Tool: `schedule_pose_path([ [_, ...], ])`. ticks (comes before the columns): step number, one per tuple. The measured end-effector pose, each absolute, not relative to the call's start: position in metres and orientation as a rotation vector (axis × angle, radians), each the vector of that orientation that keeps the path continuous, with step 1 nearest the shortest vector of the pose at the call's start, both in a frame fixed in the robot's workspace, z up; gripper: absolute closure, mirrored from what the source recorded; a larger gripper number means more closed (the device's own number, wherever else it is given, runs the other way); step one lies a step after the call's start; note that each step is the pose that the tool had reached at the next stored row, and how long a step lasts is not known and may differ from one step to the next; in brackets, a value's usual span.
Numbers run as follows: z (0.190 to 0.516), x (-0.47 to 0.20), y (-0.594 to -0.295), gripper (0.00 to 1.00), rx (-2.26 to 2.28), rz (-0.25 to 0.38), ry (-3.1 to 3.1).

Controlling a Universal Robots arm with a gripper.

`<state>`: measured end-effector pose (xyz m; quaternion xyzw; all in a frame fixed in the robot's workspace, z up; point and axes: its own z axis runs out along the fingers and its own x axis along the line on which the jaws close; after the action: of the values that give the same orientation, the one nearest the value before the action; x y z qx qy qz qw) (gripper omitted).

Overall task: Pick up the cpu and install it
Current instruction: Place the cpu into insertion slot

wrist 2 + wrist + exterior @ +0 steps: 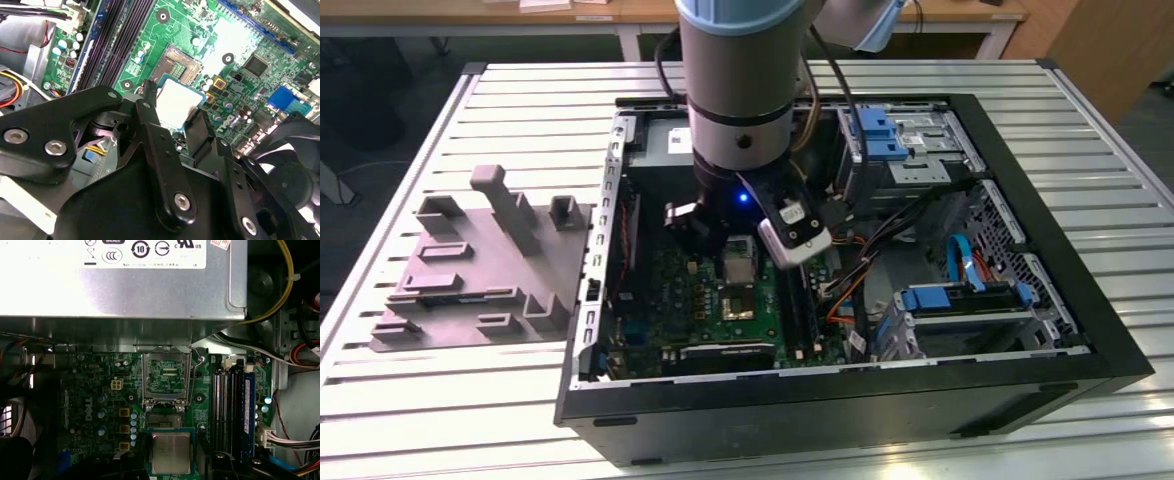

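Now in hand: jaws clamped on the cpu (pixel 178 100) by two opposite edges, above the green motherboard (pixel 170 30).
It hangs just beside the open socket (pixel 165 377), apart from it; seating it well likely means keeping the chip level, squaring its edges with the socket frame, and lowering without sideways push.

A slatted metal table (pixel 440 400) carries an open black computer case (pixel 854 420) and, beside it, a grey fixture (pixel 467 290).
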<state>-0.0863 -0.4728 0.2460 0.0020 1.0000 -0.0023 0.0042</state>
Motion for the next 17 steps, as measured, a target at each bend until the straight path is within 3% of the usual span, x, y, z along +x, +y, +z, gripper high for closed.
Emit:
schedule_pose_path([
  [17, 0.2415, -0.0861, -0.4746, 0.53, 0.006, -0.007, 3.133],
])
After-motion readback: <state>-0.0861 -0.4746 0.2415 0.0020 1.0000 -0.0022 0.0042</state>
